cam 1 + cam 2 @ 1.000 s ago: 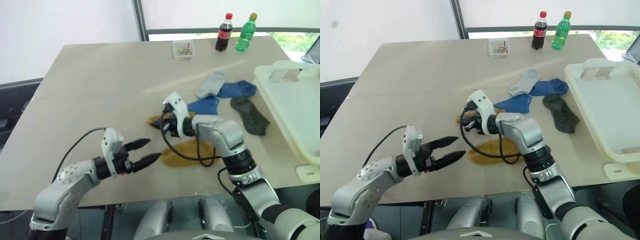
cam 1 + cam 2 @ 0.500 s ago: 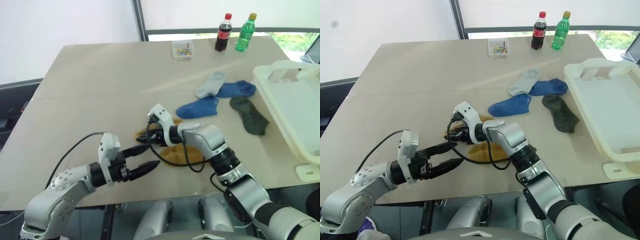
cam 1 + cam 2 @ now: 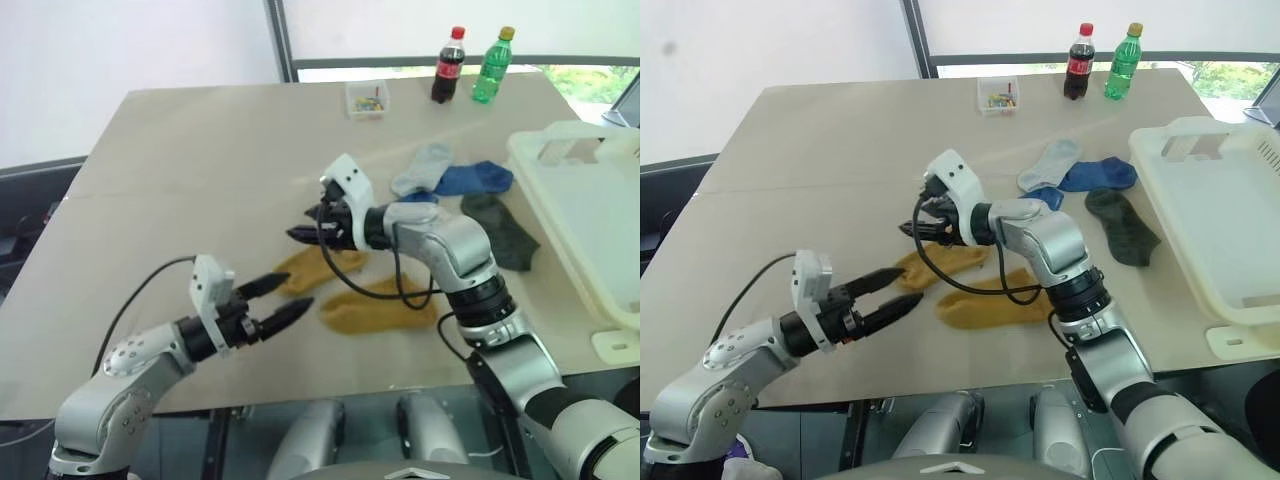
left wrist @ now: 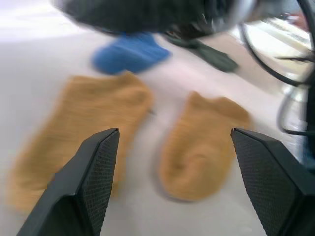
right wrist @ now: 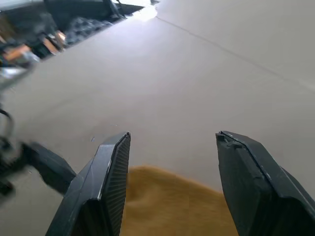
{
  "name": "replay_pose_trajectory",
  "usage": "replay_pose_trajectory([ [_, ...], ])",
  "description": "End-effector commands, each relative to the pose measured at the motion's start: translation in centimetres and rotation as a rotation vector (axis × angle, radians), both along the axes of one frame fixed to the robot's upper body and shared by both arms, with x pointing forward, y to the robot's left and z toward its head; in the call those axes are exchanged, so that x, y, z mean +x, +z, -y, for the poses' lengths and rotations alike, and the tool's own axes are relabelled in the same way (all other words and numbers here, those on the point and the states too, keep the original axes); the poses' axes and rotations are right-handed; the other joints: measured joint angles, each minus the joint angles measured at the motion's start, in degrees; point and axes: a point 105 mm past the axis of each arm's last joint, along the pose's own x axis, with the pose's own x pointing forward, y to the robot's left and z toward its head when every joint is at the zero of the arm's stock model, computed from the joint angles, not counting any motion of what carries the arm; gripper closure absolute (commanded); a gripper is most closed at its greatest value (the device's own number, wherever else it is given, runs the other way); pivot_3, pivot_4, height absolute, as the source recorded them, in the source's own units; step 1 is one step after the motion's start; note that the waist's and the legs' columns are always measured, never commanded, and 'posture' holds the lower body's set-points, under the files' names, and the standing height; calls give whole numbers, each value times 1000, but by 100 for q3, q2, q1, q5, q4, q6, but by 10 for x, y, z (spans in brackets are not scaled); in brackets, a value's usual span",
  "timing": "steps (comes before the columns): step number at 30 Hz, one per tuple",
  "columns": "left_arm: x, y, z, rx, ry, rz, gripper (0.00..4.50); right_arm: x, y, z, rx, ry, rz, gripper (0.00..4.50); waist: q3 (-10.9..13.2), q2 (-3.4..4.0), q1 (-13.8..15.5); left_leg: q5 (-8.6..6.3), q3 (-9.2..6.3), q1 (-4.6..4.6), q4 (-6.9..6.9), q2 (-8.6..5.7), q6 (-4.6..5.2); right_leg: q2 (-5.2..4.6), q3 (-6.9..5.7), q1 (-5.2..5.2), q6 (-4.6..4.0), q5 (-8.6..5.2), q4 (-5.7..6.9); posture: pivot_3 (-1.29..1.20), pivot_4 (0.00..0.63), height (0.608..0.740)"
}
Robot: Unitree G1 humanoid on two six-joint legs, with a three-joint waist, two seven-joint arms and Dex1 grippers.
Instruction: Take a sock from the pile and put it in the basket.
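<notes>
Beige laminate covers the desk (image 3: 200, 150), and a cream-white plastic basket (image 3: 585, 215) sits at its right edge. Beyond the arms lies the pile (image 3: 455, 185): light grey, blue and dark grey-green socks. Nearer, two mustard-yellow ankle socks lie flat and apart; the sock (image 3: 310, 262) sits just under the right claw (image 3: 305, 227), whose fingers stand apart and hold nothing. Its twin (image 3: 375, 312) lies just to the right. The left claw (image 3: 285, 300) hovers open beside them, empty. Two bottles (image 3: 470, 65) stand at the far edge; their labels cannot be read.
</notes>
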Motion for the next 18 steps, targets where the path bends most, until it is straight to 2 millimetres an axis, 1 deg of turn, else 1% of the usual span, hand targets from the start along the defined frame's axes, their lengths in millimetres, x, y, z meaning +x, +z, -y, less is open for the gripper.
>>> replay_pose_trajectory([
  [1, 7, 5, -13, 2, 94, 18, 659, 10, -6, 6, -55, -15, 78, 1698, 1, -1, -4, 1, 2, 0, 0, 0, -2, 0, 2, -1, 0, 0, 0, 0, 150, 740],
  [3, 9, 3, -19, 23, 127, 18, 659, 15, -14, 9, -76, -27, 72, 1698, 1, -1, -24, 10, 3, -6, 0, 1, -17, 1, 4, -8, 0, 0, 0, 0, 150, 740],
  [5, 12, 5, -24, 8, 167, 17, 659, 20, -24, 16, -101, -52, 62, 1698, 1, -1, -33, 10, 15, -10, -2, 4, -17, 1, 19, -16, -1, 0, 10, 0, 150, 740],
  [9, 21, -7, -37, 57, 277, -24, 659, 21, -33, 27, -113, -72, 42, 1698, 0, -1, -12, 9, 17, -10, -1, 4, -16, 3, 21, -24, -1, 0, 19, 0, 150, 740],
  [12, 24, -11, -41, 44, 321, -33, 659, 19, -35, 29, -114, -74, 36, 1698, 1, -1, -12, 9, 18, -10, 0, 3, -16, 4, 22, -24, 0, 0, 20, 0, 150, 740],
  [14, 26, -17, -44, 55, 361, -52, 659, 18, -39, 31, -117, -77, 24, 1698, 0, -2, -13, 9, 17, -11, 0, 3, -16, 4, 21, -24, -1, 0, 20, 0, 150, 740],
  [18, 30, -28, -45, 84, 394, -82, 659, 19, -52, 36, -137, -97, -1, 1698, 0, -2, -12, 10, 17, -10, 0, 4, -17, 4, 22, -26, -1, 0, 22, 0, 150, 740],
])
